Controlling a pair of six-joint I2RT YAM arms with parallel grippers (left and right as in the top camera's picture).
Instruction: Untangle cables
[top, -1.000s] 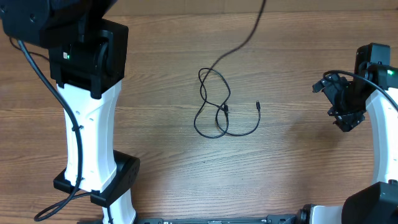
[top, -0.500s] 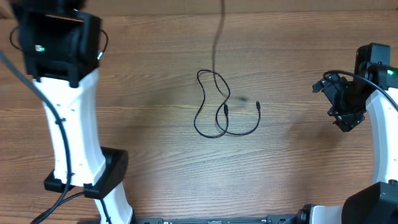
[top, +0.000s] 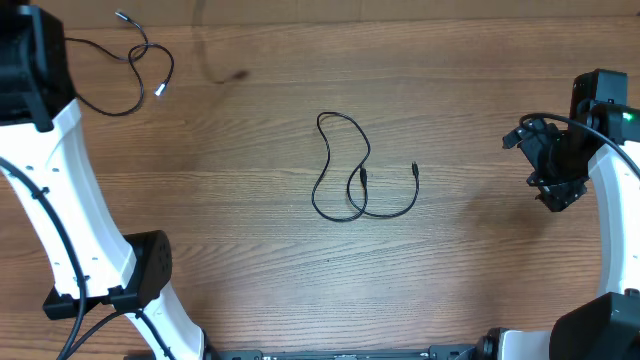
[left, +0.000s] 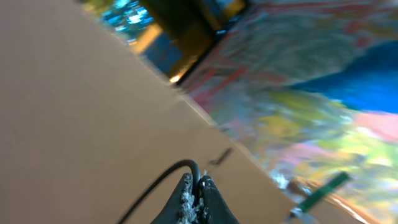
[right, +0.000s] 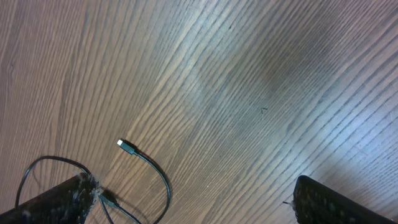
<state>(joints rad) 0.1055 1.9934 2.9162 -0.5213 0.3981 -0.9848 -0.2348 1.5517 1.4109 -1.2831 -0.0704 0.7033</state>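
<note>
The left arm (top: 70, 200) has swung far left, the left hand (left: 194, 182) pinched on one cable (top: 133, 57) drawn clear; next the left hand likely needs to lay its cable down at the left

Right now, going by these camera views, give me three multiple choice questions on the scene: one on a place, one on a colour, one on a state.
1. Where does the looped cable lie?
A) mid-table
B) between the right pincer's fingers
C) on the left arm's base

2. What colour is its cord?
A) white
B) black
C) red

3. How is the right pincer?
A) shut on a cable
B) shut, empty
C) open, empty

Answers:
1 A: the overhead view shows it lying near the middle of the table.
2 B: the cord is black against the wood.
3 C: its fingers stand wide apart and hold nothing.
</note>
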